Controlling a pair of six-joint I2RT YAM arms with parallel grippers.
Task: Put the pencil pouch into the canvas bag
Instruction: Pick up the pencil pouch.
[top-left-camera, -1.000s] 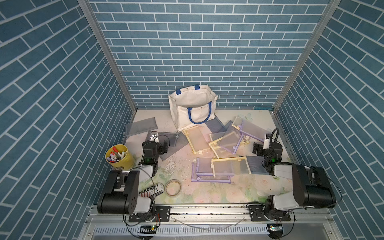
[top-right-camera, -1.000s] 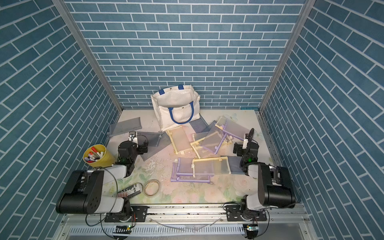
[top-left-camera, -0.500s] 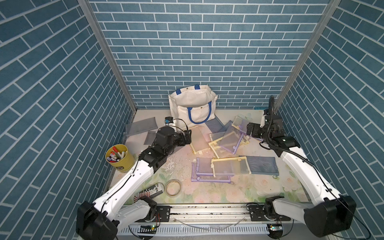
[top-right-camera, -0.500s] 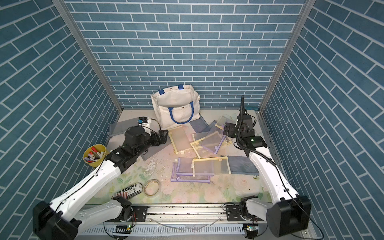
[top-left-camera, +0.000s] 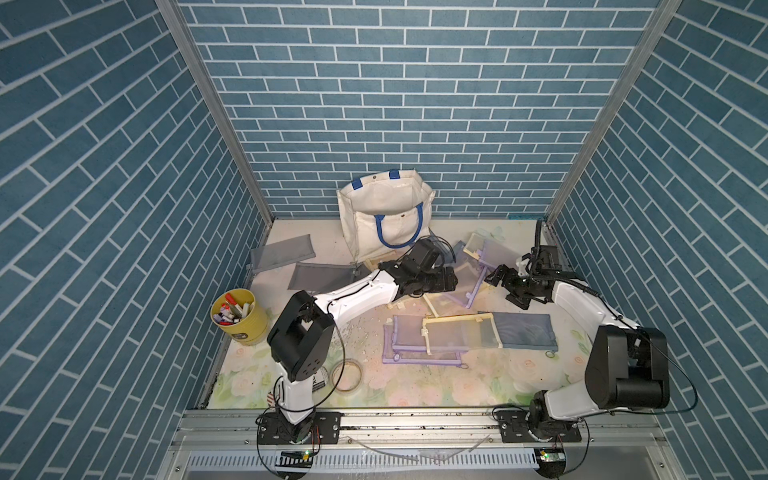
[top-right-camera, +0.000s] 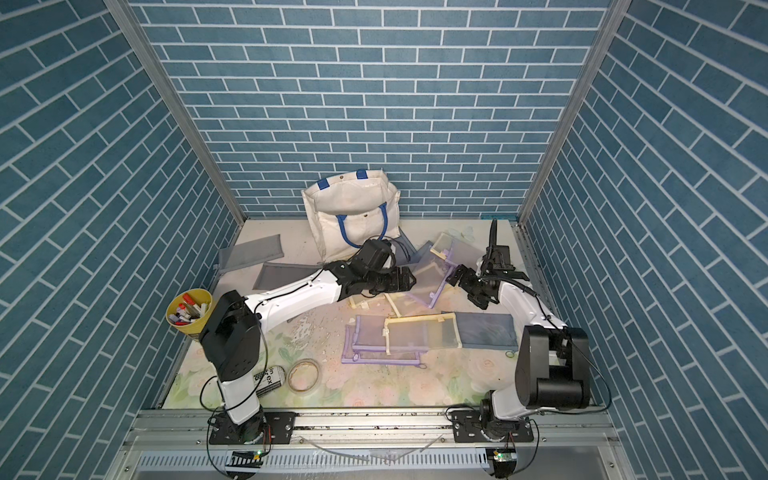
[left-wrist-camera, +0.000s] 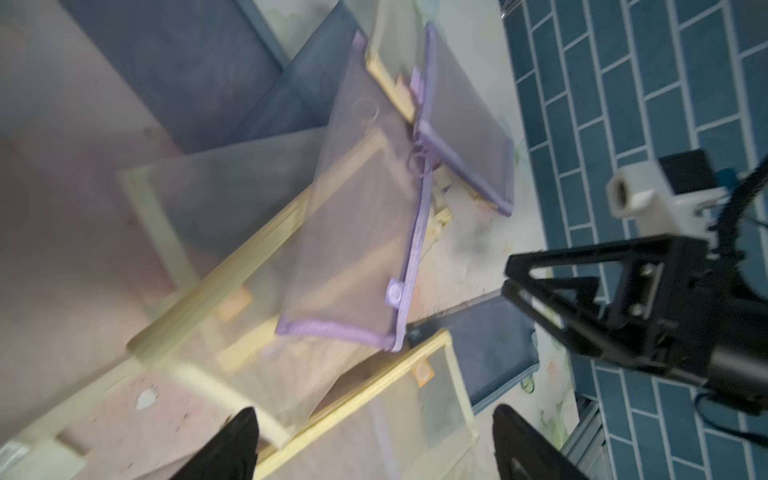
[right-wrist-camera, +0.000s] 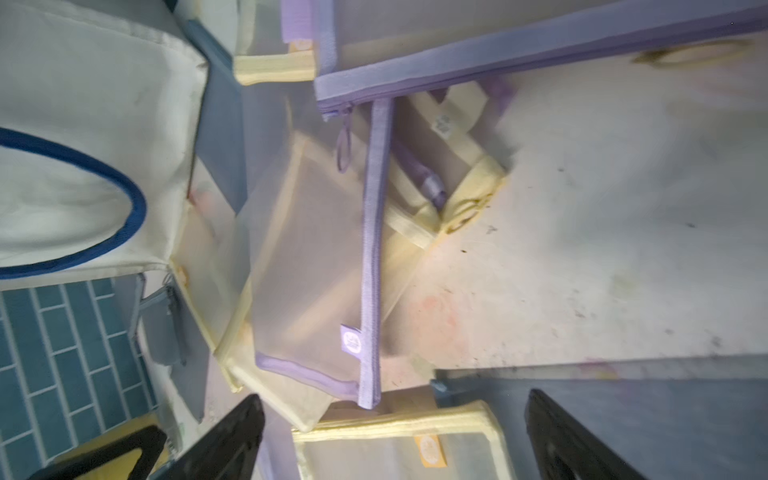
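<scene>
The left gripper (left-wrist-camera: 372, 409) and right gripper (right-wrist-camera: 393, 397), both spread and empty, flank the purple-trimmed mesh pencil pouch (left-wrist-camera: 361, 232) overlapping yellow-trimmed pouches (left-wrist-camera: 199, 199) before the off-white blue-handled canvas bag (top-left-camera: 374, 208); a pinch could snag two.

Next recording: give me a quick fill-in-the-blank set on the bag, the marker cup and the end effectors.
1. The canvas bag has loop handles coloured ____.
2. The markers stand in a cup coloured ____.
3. The left end effector and the right end effector hold nothing; both are ____.

Missing words: blue; yellow; open.
</scene>
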